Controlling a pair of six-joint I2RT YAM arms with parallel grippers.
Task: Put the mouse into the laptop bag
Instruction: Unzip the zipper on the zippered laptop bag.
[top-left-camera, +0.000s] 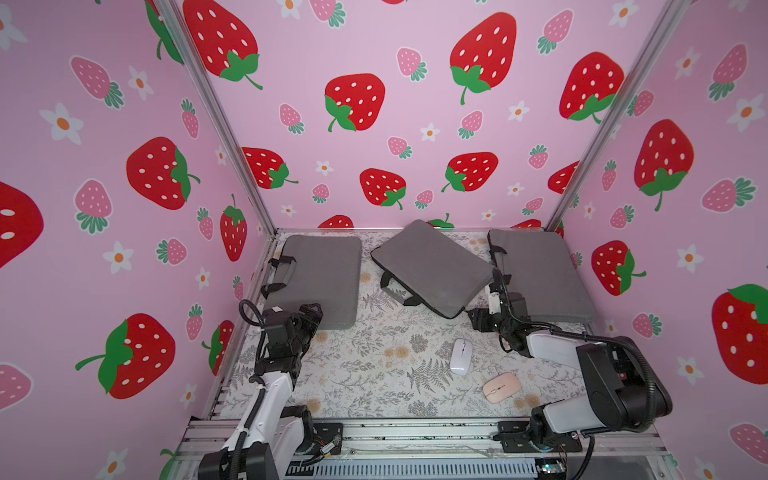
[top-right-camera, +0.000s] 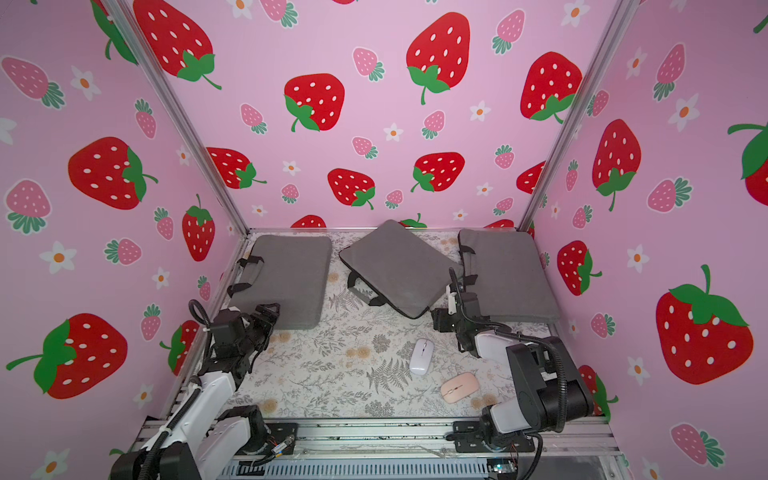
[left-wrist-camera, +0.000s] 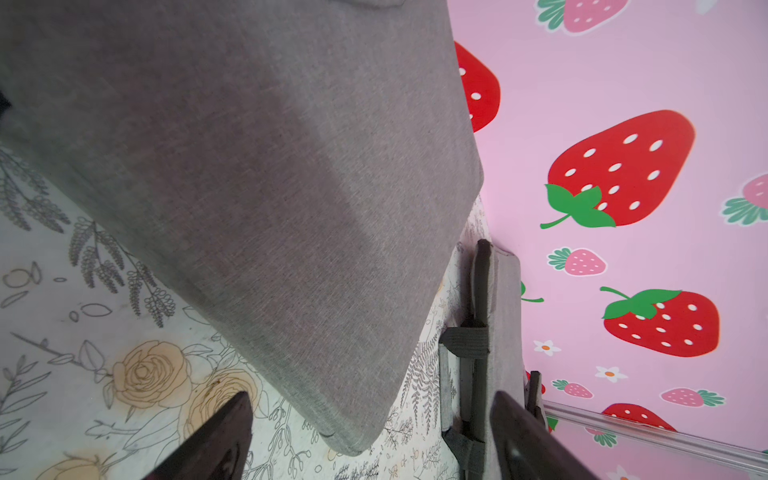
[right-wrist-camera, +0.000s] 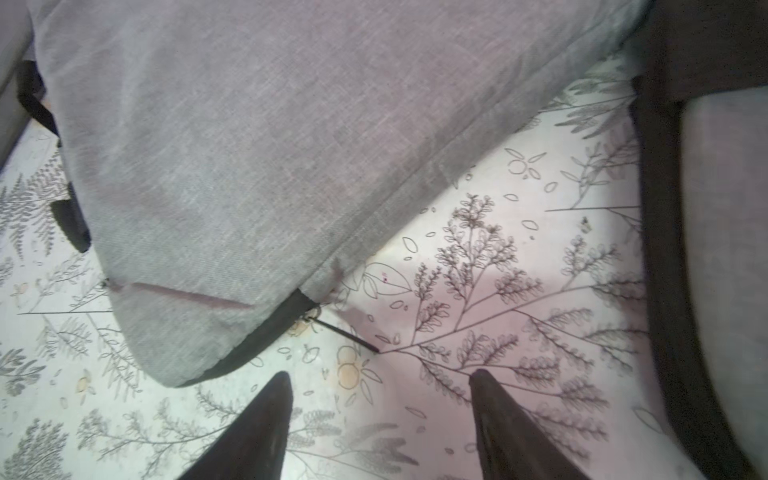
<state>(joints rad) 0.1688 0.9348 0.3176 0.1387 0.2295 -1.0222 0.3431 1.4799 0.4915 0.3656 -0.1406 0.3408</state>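
Left gripper (left-wrist-camera: 371, 395) hangs spread and empty by the left bag (top-left-camera: 320, 278), while the right gripper (right-wrist-camera: 381, 373), jaws apart on nothing, should centre over the middle bag's (top-left-camera: 432, 266) zipper pull (right-wrist-camera: 345, 332) before pinching; white mouse (top-left-camera: 460, 356) and pink mouse (top-left-camera: 501, 387) lie on the table (top-left-camera: 353, 374) beside it.

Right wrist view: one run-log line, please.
right gripper: open, near zipper pull of middle bag | left gripper: open, empty | white mouse, pink mouse: on table, unheld

Bright even light, soft shadows; top views edge-warped; wrist close-ups blurry.
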